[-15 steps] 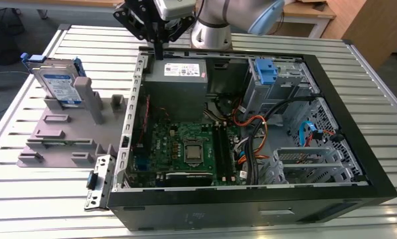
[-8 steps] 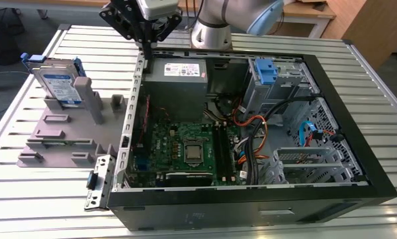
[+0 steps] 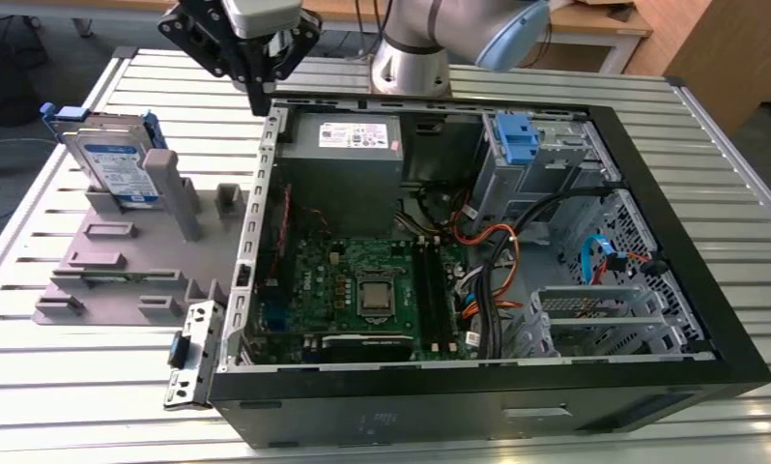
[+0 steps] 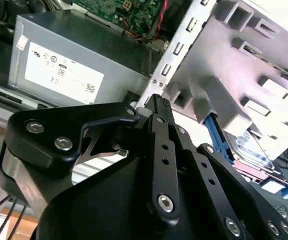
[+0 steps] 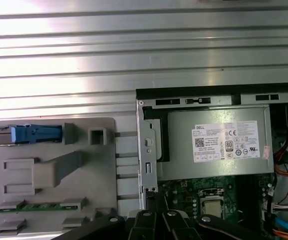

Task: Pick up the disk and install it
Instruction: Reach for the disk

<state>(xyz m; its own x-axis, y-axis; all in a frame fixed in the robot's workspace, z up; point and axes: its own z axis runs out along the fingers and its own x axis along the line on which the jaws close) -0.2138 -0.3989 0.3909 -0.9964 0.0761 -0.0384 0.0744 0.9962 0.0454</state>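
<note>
I reckon the case (image 3: 489,387) rim just below could snag me crossing to the grey holder (image 3: 115,261) at the exterior view's left, where the disk (image 3: 112,162) stands on edge, and my gripper (image 3: 259,94), closed and empty, would topple it unless opened

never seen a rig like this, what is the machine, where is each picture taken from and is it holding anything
It is a single robot arm with a two-fingered gripper at its end. The exterior view comes from a camera off the arm, looking down on a slatted metal table. Both wrist views come from cameras riding on the arm, so black gripper parts show in them. On the table lies an open computer case with a grey power supply and green motherboard inside. Beside it sits a grey holder, with the disk standing upright in it. The gripper is shut and holds nothing, hovering over the case's edge near the power supply.
</note>
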